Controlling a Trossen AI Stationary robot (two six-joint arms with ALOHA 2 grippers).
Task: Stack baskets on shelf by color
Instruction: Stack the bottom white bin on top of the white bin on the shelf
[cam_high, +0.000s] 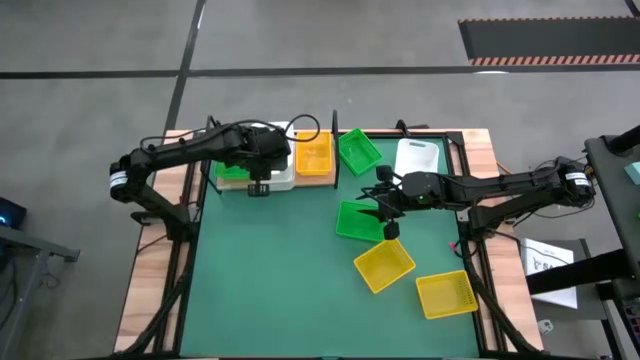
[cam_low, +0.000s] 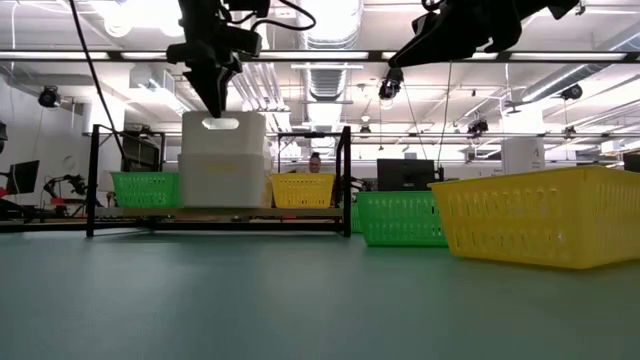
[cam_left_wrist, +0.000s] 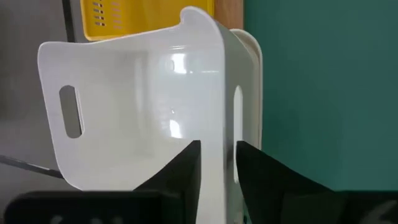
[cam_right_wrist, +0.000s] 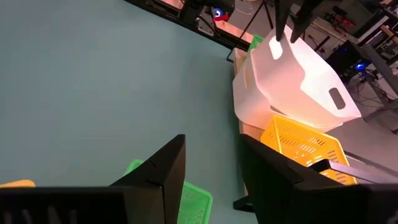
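Note:
The shelf (cam_high: 300, 182) stands at the table's far edge and holds a green basket (cam_high: 232, 172), a white basket (cam_high: 280, 160) and a yellow basket (cam_high: 313, 158). My left gripper (cam_left_wrist: 217, 158) is above the shelf, slightly open around the wall of the upper white basket (cam_low: 222, 135), which sits in a second white basket (cam_low: 222, 185). My right gripper (cam_high: 386, 212) is open and empty. It hangs above the mat at the right edge of a green basket (cam_high: 358, 220), which rests flat on the mat. My left gripper is letting go of the upper white basket at the rim of its near end wall (cam_left_wrist: 219, 124), beside the handle slot. One finger is inside the basket and one outside. The fingers come from above, pointing down. The basket stands nested in the second white basket (cam_left_wrist: 254, 68) on the shelf.
Another green basket (cam_high: 358, 148) lies just right of the shelf, and a white basket (cam_high: 415, 157) at the far right. Two yellow baskets (cam_high: 384, 264) (cam_high: 446, 294) lie on the mat's near right. The mat's left and near middle are bare. A person (cam_low: 316, 160) shows far behind the table.

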